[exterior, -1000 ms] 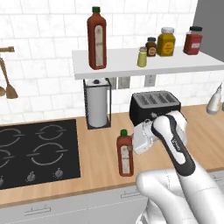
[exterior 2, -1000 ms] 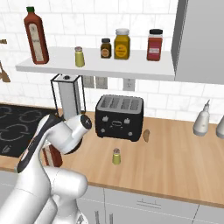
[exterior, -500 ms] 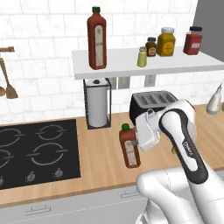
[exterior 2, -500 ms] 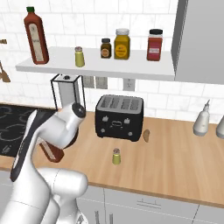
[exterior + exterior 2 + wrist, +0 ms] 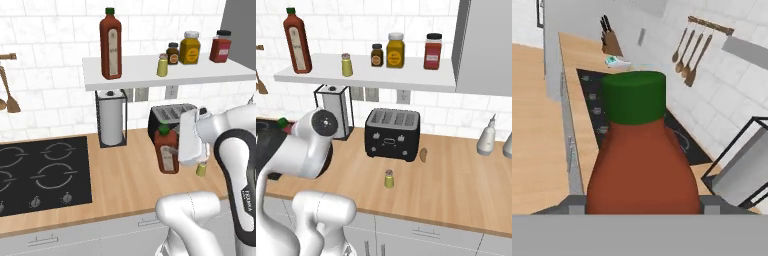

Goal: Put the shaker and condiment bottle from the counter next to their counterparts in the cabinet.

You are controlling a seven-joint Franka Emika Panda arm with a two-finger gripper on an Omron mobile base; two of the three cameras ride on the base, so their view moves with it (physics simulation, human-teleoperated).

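The condiment bottle, reddish-brown with a green cap, hangs just above the counter in front of the toaster, and my gripper is shut on its body from the right. Its cap and shoulders loom close in the hand view, and its cap peeks out behind my arm. The tiny yellow-green shaker stands on the counter beside my hand. On the cabinet shelf stand the counterparts: a matching bottle and a matching shaker.
A black toaster and a paper towel holder stand at the back of the counter. The black hob lies left. A dark brown jar, a mustard jar and a red jar fill the shelf's right end.
The bottle has risen off the counter and moved right toward the toaster in my grip. My hand has swung up with it.
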